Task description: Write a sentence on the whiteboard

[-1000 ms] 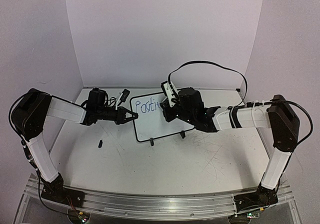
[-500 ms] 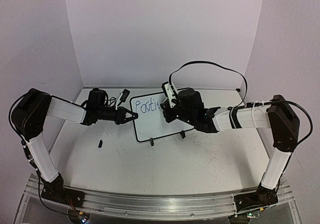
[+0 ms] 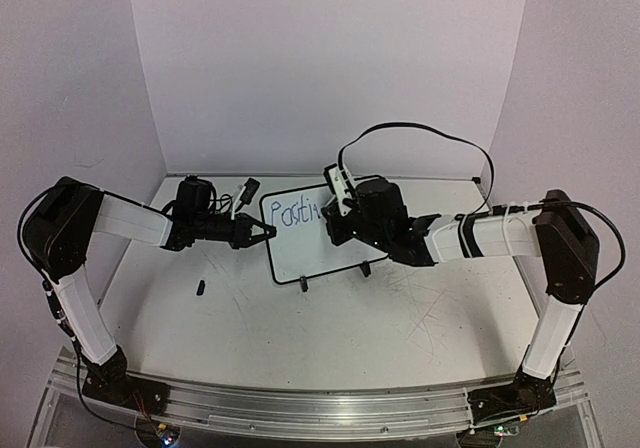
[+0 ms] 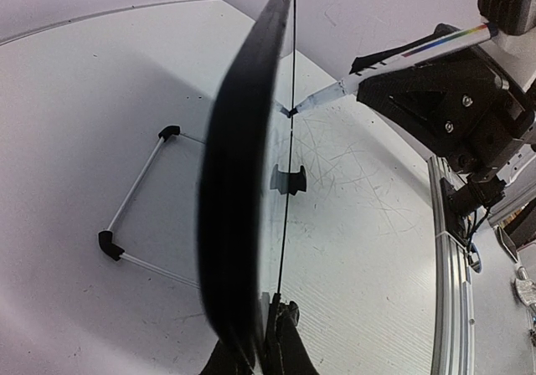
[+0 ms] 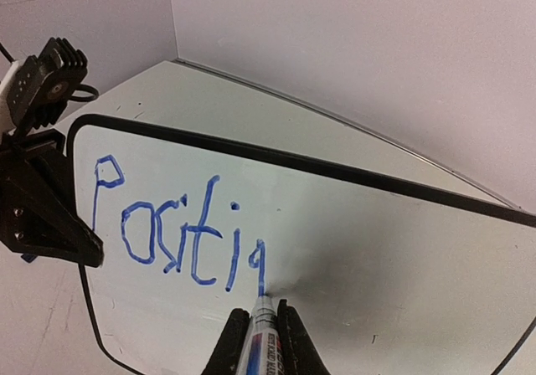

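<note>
- Right gripper clenched on a marker; tip touching the board;
- whiteboard — upright at mid-table; sentence reads "Positi" plus one stroke;
- left gripper — clamped on the whiteboard's left edge.

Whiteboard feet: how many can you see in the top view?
2. One foot sits under the whiteboard's bottom edge towards the left; the other foot is further right, just below the right arm. No more show, though that arm covers the board's right side.
</note>
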